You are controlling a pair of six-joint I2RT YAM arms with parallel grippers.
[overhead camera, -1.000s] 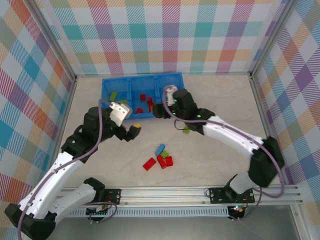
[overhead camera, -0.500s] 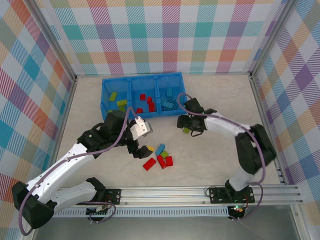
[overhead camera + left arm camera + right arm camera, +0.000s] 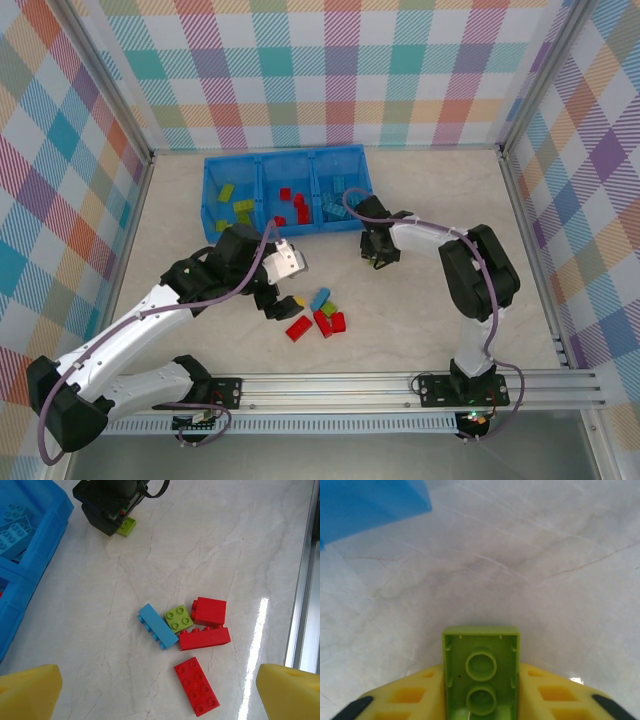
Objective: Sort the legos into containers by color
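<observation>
Walls [image 3: 340, 70]: three panels in a pastel check pattern, enclosing the back and both sides.
Frame posts [image 3: 105, 80]: bare aluminium, at the two back corners.
Tabletop [image 3: 430, 190]: pale, marble-look surface with fine grey veins.
Front rail [image 3: 330, 385]: slotted aluminium profile along the near edge.
Glare [image 3: 252, 650]: bright streak on the tabletop, between the left fingers [image 3: 287, 690], close to the right-hand one.

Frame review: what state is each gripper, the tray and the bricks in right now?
left gripper, open, above the loose bricks.
right gripper, shut on the lime green brick.
lime green brick, gripped, at table level.
tray, left compartment holds green, middle red, right blue.
loose bricks, five on the table: three red, one blue, one green.
</observation>
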